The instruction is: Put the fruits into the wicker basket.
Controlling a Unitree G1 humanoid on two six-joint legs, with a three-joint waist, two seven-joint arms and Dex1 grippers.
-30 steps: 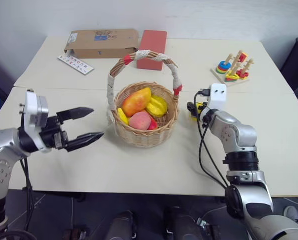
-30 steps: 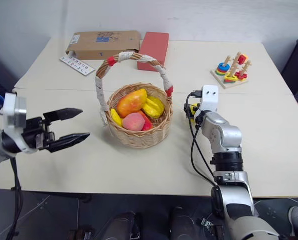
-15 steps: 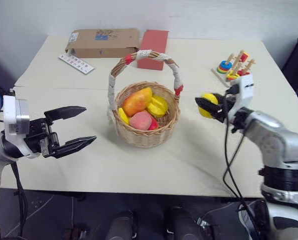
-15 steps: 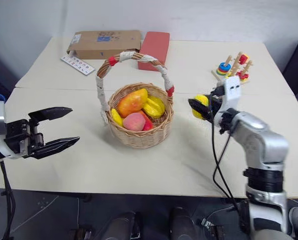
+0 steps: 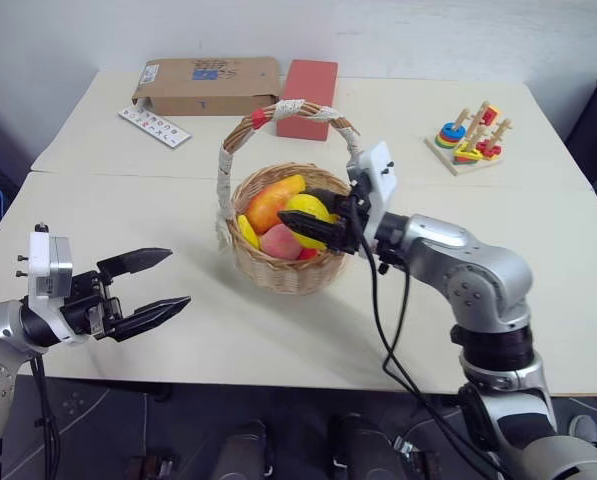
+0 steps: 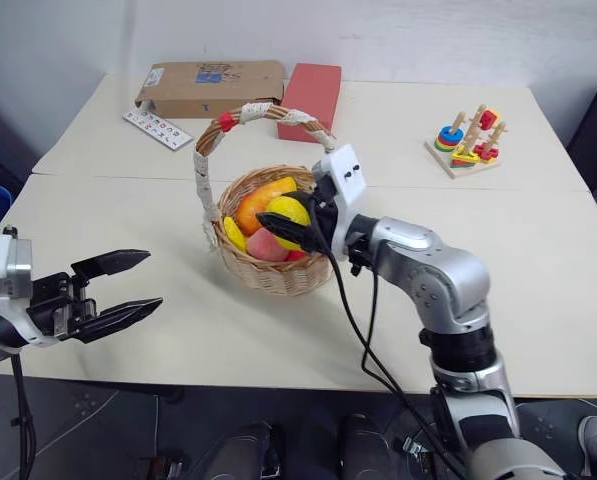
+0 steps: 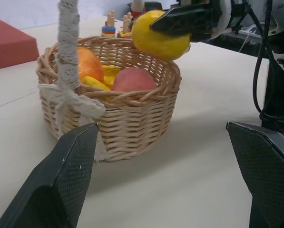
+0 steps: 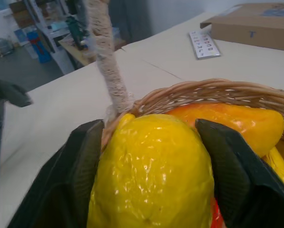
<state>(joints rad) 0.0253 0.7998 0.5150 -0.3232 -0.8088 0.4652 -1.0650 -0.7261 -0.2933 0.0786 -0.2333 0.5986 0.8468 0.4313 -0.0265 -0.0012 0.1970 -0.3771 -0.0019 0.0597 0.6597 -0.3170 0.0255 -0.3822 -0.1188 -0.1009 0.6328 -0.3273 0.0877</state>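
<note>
The wicker basket (image 5: 293,272) stands mid-table, its cloth-wrapped handle (image 5: 225,160) arching over it. Inside lie a pink-red peach (image 5: 281,241), an orange fruit (image 5: 270,203) and yellow pieces (image 5: 246,232). My right gripper (image 5: 296,226) reaches in from the right, level, and is shut on the yellow lemon (image 5: 308,218), holding it just above the basket's contents. The right wrist view has the lemon (image 8: 151,171) wedged between both fingers over the rim. My left gripper (image 5: 176,278) hovers open and empty to the left of the basket, near the table's front edge.
At the back of the table lie a brown cardboard box (image 5: 206,84), a red box (image 5: 305,97) and a printed card strip (image 5: 151,127). A colourful ring-stacking toy (image 5: 468,135) stands at the back right. A cable (image 5: 383,340) hangs from my right wrist.
My right gripper lifted the lemon from the table to the right of the basket and swung it left over the basket. My left gripper drifted slightly back toward the front edge, still open.
</note>
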